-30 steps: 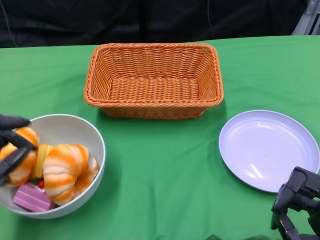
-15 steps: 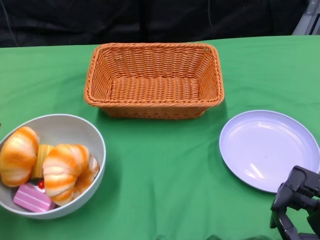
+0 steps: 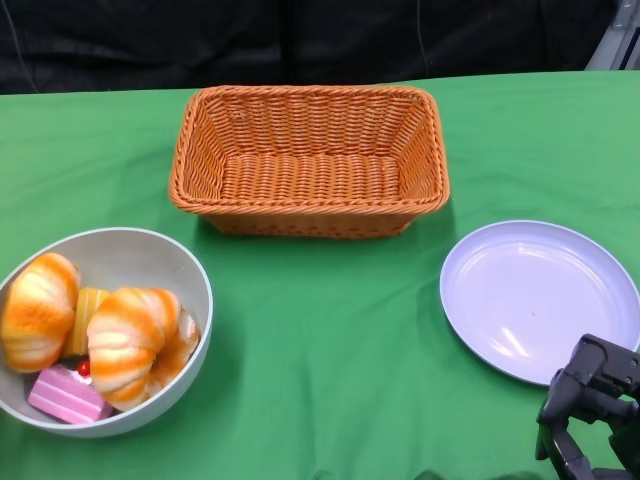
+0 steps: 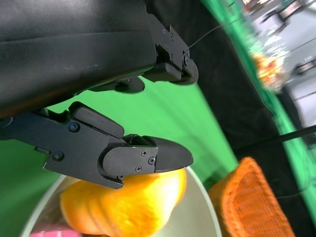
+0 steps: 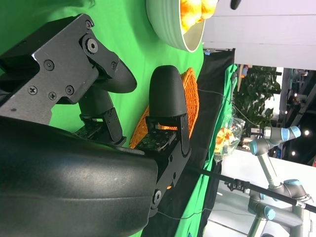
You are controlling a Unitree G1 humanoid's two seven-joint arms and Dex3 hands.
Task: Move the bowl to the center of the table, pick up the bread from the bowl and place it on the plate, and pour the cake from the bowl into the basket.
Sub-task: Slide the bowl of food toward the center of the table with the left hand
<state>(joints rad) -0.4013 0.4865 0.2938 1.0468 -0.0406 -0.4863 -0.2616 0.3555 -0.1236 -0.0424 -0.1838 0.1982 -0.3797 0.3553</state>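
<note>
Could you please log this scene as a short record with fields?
bowl: near left of table, not yet centred
bowl contents: two bread rolls, pink cake, a yellow piece
basket: far centre, holds nothing
plate: near right, bare
left hand: open, left of the bowl
right hand: nearly closed, near the plate's front edge

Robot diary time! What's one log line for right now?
bowl: left side, not centered | bread: in bowl | plate: bare | left hand: open left of bowl | right hand: nearly closed, idle
</note>
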